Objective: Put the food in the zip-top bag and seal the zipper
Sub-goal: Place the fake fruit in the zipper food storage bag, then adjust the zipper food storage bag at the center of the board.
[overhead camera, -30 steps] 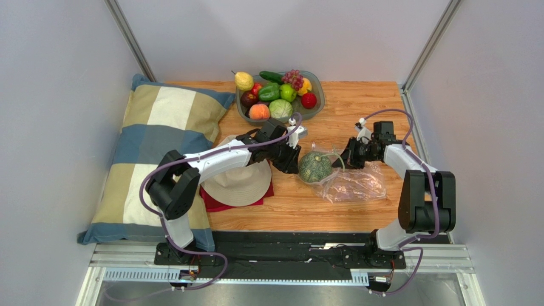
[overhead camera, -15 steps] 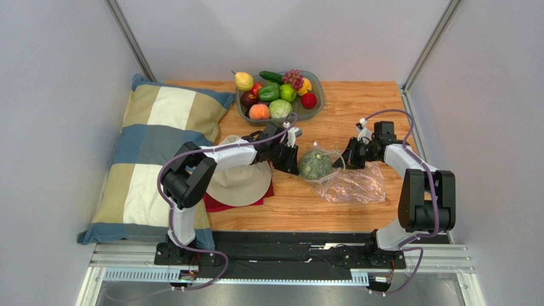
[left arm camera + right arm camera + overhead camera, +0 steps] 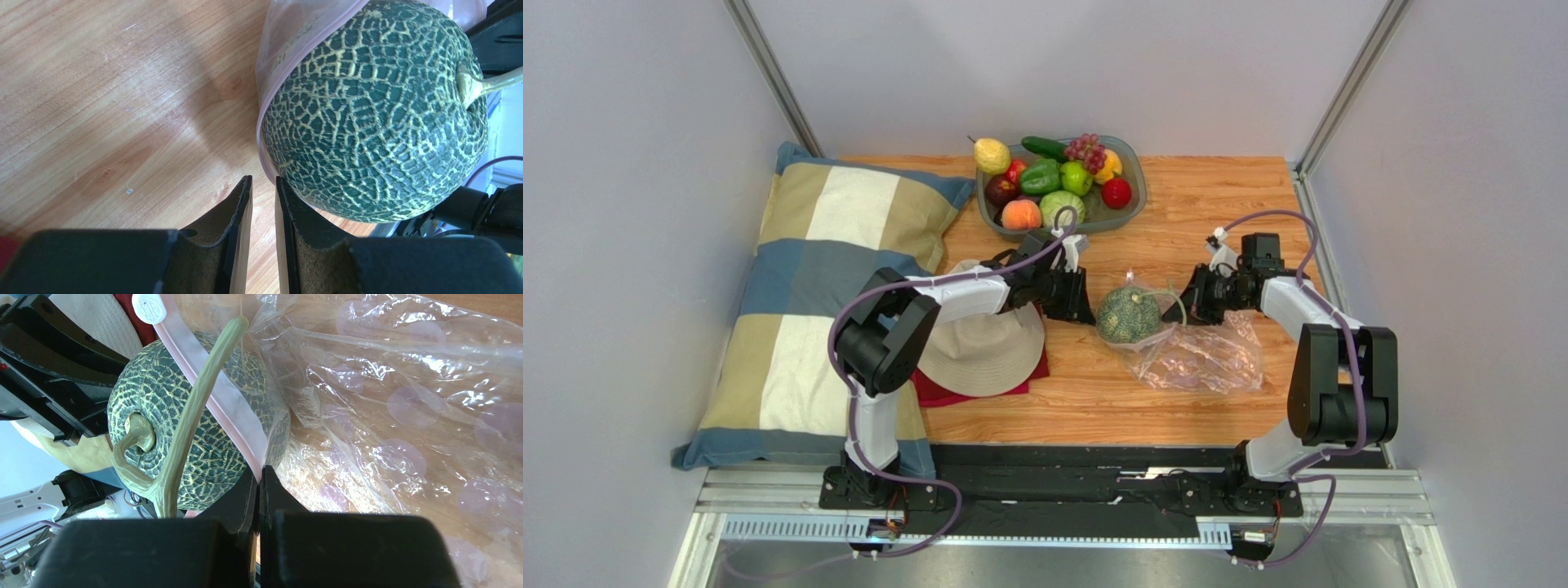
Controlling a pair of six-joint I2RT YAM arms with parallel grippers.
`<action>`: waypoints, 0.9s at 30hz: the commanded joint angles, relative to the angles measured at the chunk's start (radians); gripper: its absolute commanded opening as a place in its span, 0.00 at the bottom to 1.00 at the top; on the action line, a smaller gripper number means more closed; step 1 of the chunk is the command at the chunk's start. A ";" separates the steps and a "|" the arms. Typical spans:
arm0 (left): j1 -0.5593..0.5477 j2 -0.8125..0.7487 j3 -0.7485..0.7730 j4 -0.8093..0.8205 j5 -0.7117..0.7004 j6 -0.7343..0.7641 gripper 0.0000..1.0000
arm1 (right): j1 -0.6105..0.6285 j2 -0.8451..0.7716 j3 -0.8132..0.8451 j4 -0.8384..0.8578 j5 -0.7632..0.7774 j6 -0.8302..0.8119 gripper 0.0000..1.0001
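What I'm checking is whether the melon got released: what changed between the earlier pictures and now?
The left hand moved lower beside the melon, empty. The melon barely shifted in the mouth of the zip-top bag. The right hand stayed shut on the zipper; the bowl looks unchanged.

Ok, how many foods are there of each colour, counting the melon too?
Green: 5, melon, cucumber, pepper, apple, cabbage
Yellow: 2, pear, yellow fruit
Red: 2, red ball, red bit
Purple: 2, grapes, dark fruit
Orange: 1, peach
Total: 12
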 commanded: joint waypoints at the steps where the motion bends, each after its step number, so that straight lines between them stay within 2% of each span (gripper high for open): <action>1: -0.001 0.029 0.025 0.057 0.030 -0.041 0.28 | -0.004 0.013 0.009 0.031 -0.018 -0.005 0.00; 14: 0.001 0.075 0.023 0.129 0.059 -0.117 0.27 | -0.004 0.024 0.004 0.046 -0.025 0.007 0.00; 16: 0.001 0.069 0.020 0.136 0.055 -0.114 0.21 | -0.004 0.024 0.006 0.048 -0.025 0.007 0.00; 20: 0.002 0.027 -0.003 0.146 0.039 -0.090 0.00 | -0.004 0.017 0.010 0.039 -0.022 0.000 0.00; 27: 0.002 -0.055 0.002 0.082 -0.017 0.028 0.00 | -0.004 -0.005 0.033 0.017 -0.022 -0.019 0.00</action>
